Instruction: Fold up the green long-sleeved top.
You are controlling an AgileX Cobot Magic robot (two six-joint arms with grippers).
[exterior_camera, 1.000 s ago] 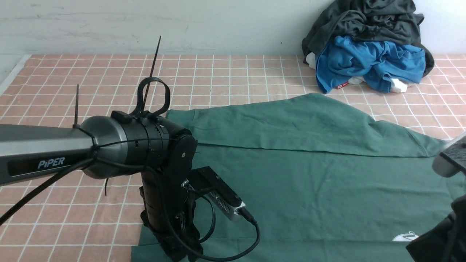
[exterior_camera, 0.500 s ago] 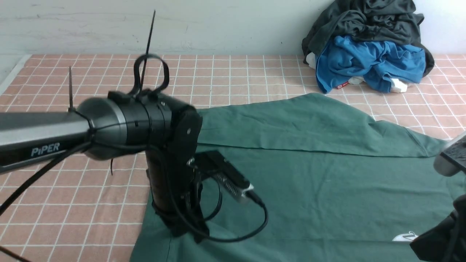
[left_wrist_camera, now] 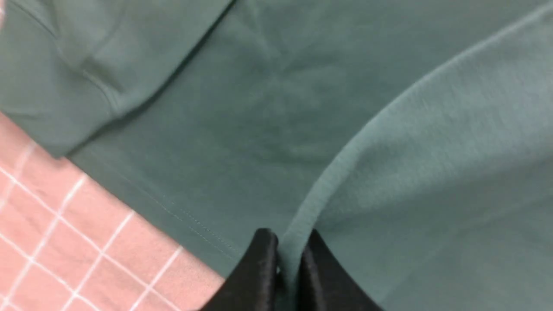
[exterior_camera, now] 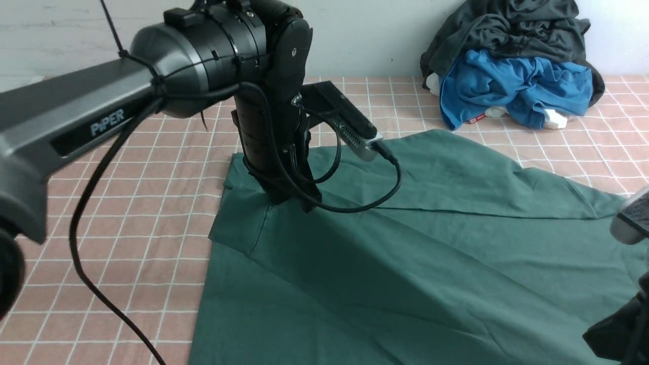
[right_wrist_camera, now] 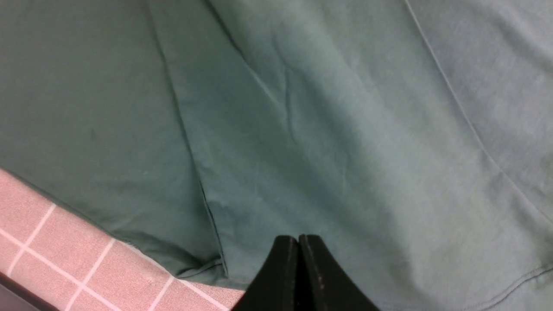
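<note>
The green long-sleeved top (exterior_camera: 431,243) lies spread over the pink checked cloth, one sleeve folded across its far part. My left gripper (exterior_camera: 289,200) hangs over the top's left side, shut on a pinched edge of the fabric and holding it up in a ridge. In the left wrist view the green edge (left_wrist_camera: 302,216) runs straight in between the shut left gripper (left_wrist_camera: 288,246). My right gripper (right_wrist_camera: 298,242) is shut above the top (right_wrist_camera: 302,129) near its hem corner, with no fabric showing between its tips. Only part of the right arm (exterior_camera: 618,329) shows in the front view.
A dark grey-black garment (exterior_camera: 512,30) is heaped on a bright blue garment (exterior_camera: 517,91) at the back right, against the wall. The pink checked cloth (exterior_camera: 127,263) lies bare to the left of the top. The left arm's black cable (exterior_camera: 101,284) hangs at the near left.
My left gripper shut on the top's near-left edge, then rose and moved away from me, pulling that edge with it. The lifted fabric now hides the white print. The right arm barely moved.
</note>
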